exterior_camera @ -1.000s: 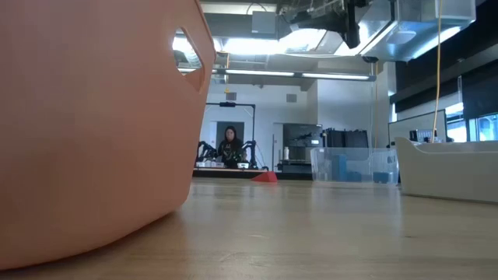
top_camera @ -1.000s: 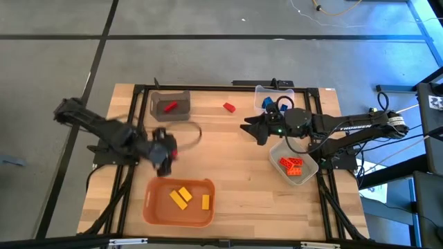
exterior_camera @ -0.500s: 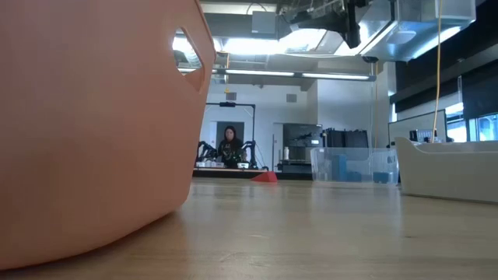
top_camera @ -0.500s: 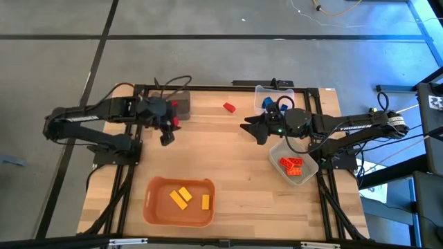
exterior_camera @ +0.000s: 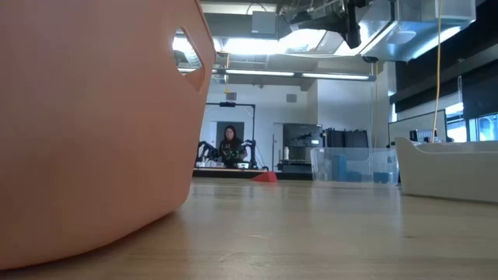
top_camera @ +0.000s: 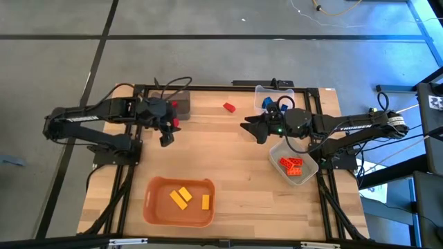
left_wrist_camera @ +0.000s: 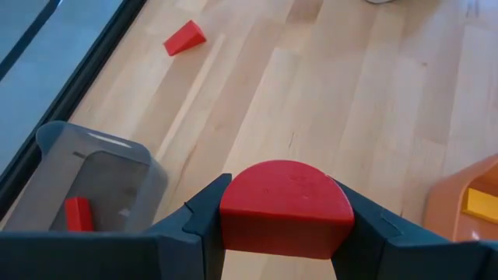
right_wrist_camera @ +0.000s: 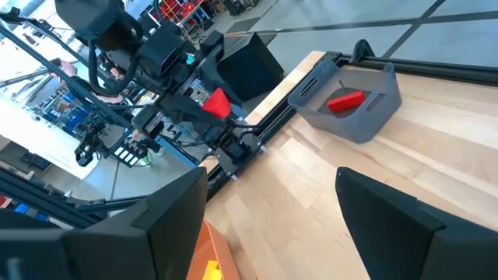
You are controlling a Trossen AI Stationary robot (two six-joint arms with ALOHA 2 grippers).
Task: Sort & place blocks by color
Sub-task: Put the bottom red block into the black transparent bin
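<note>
Since a second ago: my left arm has swung from the table's left-middle, near the orange bin, up to the far-left part beside the dark bin; over the last half second it has not shifted. My right arm has not moved at all.
Left claw (top_camera: 167, 131): clenched on a red block (left_wrist_camera: 285, 208) with a rounded top, pinched between my two fingers; it hangs just beside the dark bin (left_wrist_camera: 93, 183), above bare table (top_camera: 235, 173).
Right claw (top_camera: 250, 129): spread wide and gripping nothing, held over the table's middle-right, between the clear bin and the white bin.
Dark bin contents: one red block (right_wrist_camera: 345, 101) lies inside, seen from both wrist views.
Loose block: a red wedge-shaped block (top_camera: 229, 106) lies alone on the table at the far side, between the dark bin and the clear bin (top_camera: 266, 97).
Clear bin contents: blue blocks (top_camera: 267, 104), partly hidden by my right arm.
White bin (top_camera: 294, 163): red-orange blocks (top_camera: 291, 166) piled inside, near my right arm.
Orange bin (top_camera: 178, 200): at the near edge, with two yellow blocks (top_camera: 181, 197) and a third one (top_camera: 205, 201) beside them.
Writing: pale lettering runs along my right arm's forearm (top_camera: 353, 127), too small for me to read.
Room behind: a person (exterior_camera: 230, 145) sits far off beyond the table.
</note>
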